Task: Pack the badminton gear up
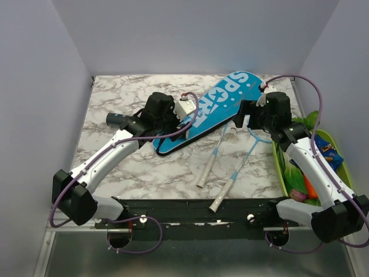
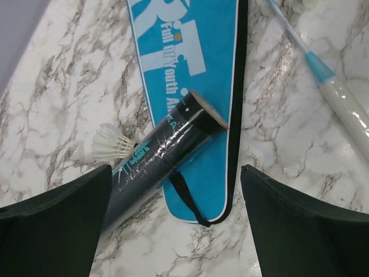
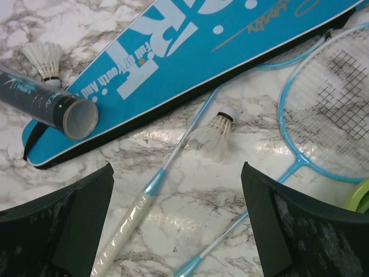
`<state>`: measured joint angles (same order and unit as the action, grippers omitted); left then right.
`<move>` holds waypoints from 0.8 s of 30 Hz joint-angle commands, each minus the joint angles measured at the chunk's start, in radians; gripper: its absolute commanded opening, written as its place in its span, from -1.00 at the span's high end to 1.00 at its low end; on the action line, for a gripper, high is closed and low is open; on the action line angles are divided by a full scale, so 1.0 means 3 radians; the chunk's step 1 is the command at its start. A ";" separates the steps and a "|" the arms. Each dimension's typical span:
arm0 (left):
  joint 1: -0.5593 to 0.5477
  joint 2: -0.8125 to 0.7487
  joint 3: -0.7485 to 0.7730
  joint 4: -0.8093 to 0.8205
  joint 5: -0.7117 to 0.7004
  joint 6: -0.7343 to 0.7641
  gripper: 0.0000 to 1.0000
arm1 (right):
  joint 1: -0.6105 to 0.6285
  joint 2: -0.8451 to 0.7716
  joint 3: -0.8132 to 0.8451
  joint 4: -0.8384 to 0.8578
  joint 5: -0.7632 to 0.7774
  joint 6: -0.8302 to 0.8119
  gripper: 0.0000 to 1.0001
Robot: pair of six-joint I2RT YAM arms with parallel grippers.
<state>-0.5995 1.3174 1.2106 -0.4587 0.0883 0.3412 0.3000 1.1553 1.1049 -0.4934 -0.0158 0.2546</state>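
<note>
Progress judged near zero: nothing confirmed inside bag (image 1: 222, 104). Bag flat on table (image 1: 115, 98), diagonal between arms, narrow end below left gripper (image 2: 176, 187), wide end beside right gripper (image 3: 176, 193). Both grippers spread wide, gripping nothing, poised above table. Left racket (image 1: 205, 172) on table, handle toward arm bases, shaft running up to bag edge; head partly hidden there, sticking out from under bag. Right racket (image 1: 223, 192) just beside it, fully outside bag, strung head on table next to wide end. Tube (image 2: 167, 147) lying across narrow end of bag, one end on fabric, other end out over table. Shuttlecock (image 2: 109, 144) loose on table beside tube; second shuttlecock (image 3: 214, 135) loose at left racket shaft. Bag opening not visible in any view. Left to do, as judged: clear tube off bag, open bag, insert both rackets, close; stow tube and shuttlecocks as well if counted as gear. Lettering: "SPORT" in large white capitals along bag, white dots beside it. Beneath, smaller white line "Full of Youth A…", remainder covered by tube. Gold script near wide end, cut off at frame edge, not readable. Teal print on dark tube, too blurred to read. No brand name identifiable on rackets or grippers.
</note>
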 commanded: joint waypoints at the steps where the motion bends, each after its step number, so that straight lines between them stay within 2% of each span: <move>1: -0.0067 0.0169 -0.0031 -0.0230 0.0207 0.0662 -0.97 | 0.0012 -0.0016 -0.0124 -0.0130 -0.0346 0.0046 -1.00; 5: -0.0062 0.0282 -0.0159 -0.0179 0.0237 0.1111 -0.97 | 0.0012 -0.0093 -0.0221 -0.0114 -0.0397 0.0077 -1.00; 9: 0.0014 0.0486 -0.0149 -0.0199 0.0436 0.1316 -0.97 | 0.0012 -0.0144 -0.0303 -0.0104 -0.0438 0.0102 -1.00; 24: 0.0193 0.1156 0.0213 -0.0128 0.0529 0.1649 -0.97 | 0.0012 -0.0180 -0.0421 0.0085 -0.0709 0.0225 -1.00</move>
<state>-0.5499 1.6287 1.2251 -0.5110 0.2096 0.7841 0.3000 1.1076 0.9955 -0.4984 -0.1684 0.3035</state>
